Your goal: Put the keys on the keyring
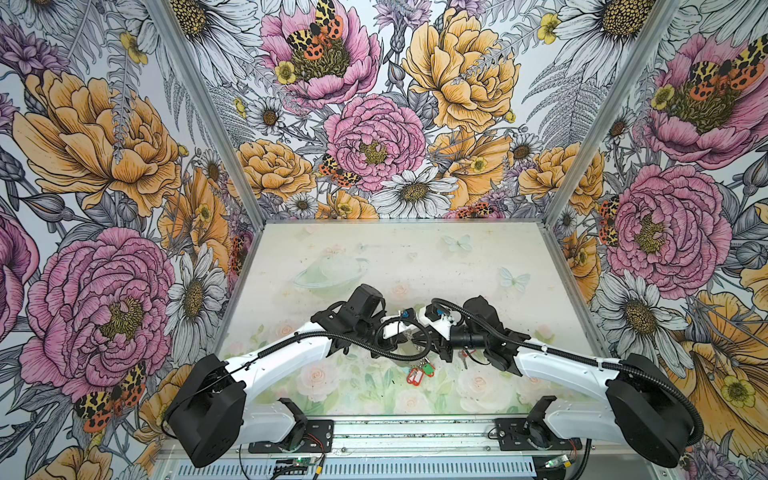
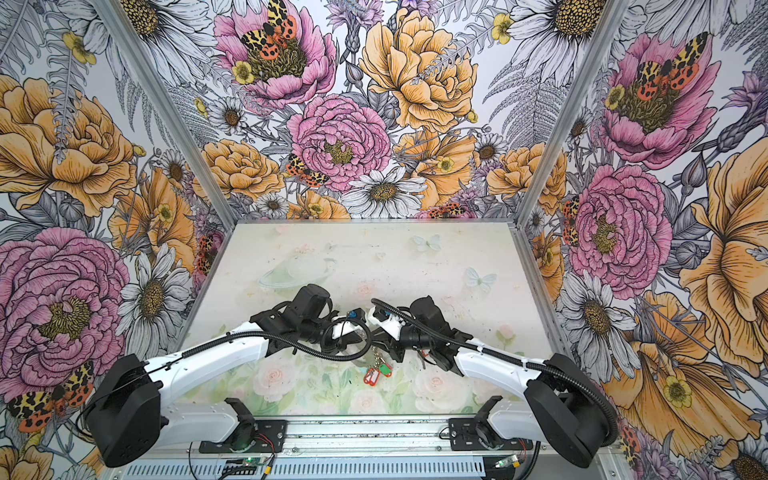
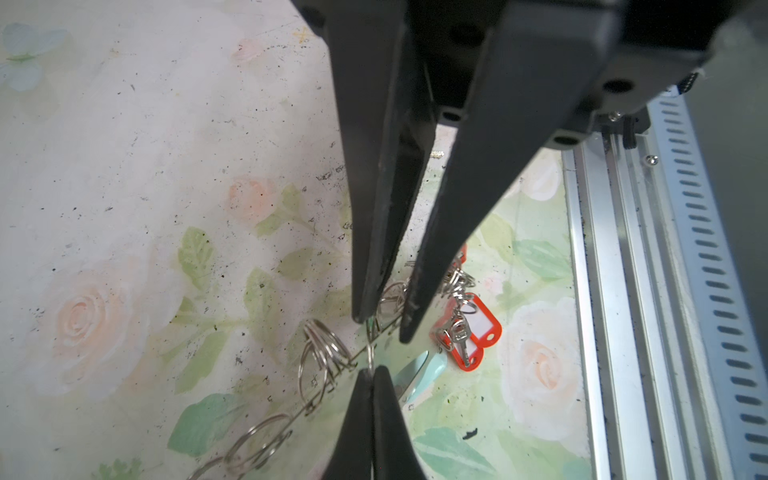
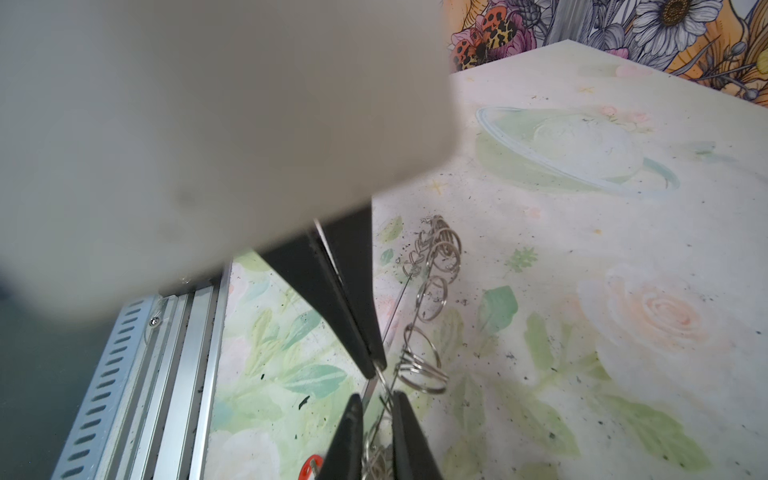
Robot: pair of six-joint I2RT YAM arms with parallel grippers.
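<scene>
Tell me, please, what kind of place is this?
Probably a robot test booth: flower-printed walls in aluminium framing enclose a small table, and two arms are mounted on a metal rail.

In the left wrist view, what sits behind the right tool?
Past the right tool, silver rings of the keyring and a red-tagged key show. Its fingers cover part of the ring cluster and most of another red item.

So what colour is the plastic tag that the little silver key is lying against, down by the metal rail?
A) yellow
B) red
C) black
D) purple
B: in the left wrist view the key rests against a red tag with a white label.
</scene>
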